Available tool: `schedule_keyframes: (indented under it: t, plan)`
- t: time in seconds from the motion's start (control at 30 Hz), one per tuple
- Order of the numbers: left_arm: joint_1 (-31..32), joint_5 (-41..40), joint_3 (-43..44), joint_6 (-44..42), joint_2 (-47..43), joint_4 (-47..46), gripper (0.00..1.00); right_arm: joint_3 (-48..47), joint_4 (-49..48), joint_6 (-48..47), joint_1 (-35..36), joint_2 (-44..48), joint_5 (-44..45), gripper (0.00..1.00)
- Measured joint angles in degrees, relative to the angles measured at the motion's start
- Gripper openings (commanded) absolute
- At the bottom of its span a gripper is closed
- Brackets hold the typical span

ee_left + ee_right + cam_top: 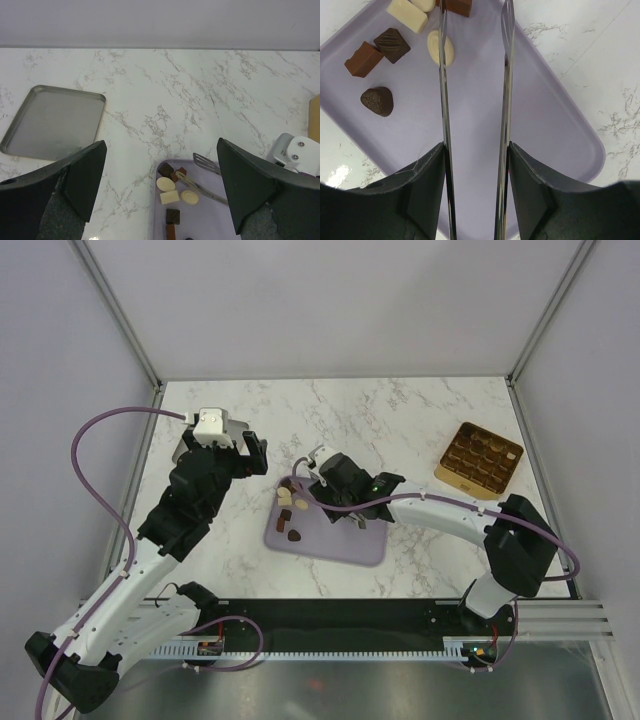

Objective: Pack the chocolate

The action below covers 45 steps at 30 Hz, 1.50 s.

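Chocolate (392, 44) isn't caught yet: your right fingers (530, 195) clamp the tongs (506, 100), tips apart over the lilac tray (545, 125), beside the pieces at its left end. Left fingers (80, 175) gape open. Next, likely: straddle one piece, squeeze, carry to the gold box (480, 460).

Plain pale-grey walls (330, 300) enclose a white marble-patterned table (400, 410) flanked by aluminium corner posts (117, 310).

Robotics lab test cell, white marble-patterned surface (400, 420), plain grey enclosure walls (330, 300), aluminium corner posts (118, 310), left arm (185, 505) and right arm (450, 512) with purple cables (76, 455) bolted to a black base rail (340, 615)
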<state>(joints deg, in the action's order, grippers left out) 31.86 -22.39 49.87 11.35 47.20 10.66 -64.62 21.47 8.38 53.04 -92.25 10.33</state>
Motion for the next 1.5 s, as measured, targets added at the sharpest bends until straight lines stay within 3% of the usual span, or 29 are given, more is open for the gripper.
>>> schedule_keyframes:
  t: [0.5, 0.73, 0.97, 1.5]
  plan:
    - [0.00, -0.02, 0.00, -0.02, 0.00, 0.00, 1.00, -0.57, -0.39, -0.72, 0.48, -2.97, -2.23, 0.55]
    - [0.00, -0.02, 0.00, -0.02, 0.00, 0.00, 1.00, -0.59, -1.01, -0.79, 0.48, -3.30, -2.82, 0.41]
    - [0.00, -0.02, 0.00, -0.02, 0.02, -0.02, 1.00, -0.59, -0.50, -0.66, 0.48, -3.02, -2.27, 0.33]
    - [0.00, -0.02, 0.00, -0.02, 0.02, 0.00, 1.00, -1.20, 13.00, 3.02, -2.47, 7.02, 5.35, 0.31]
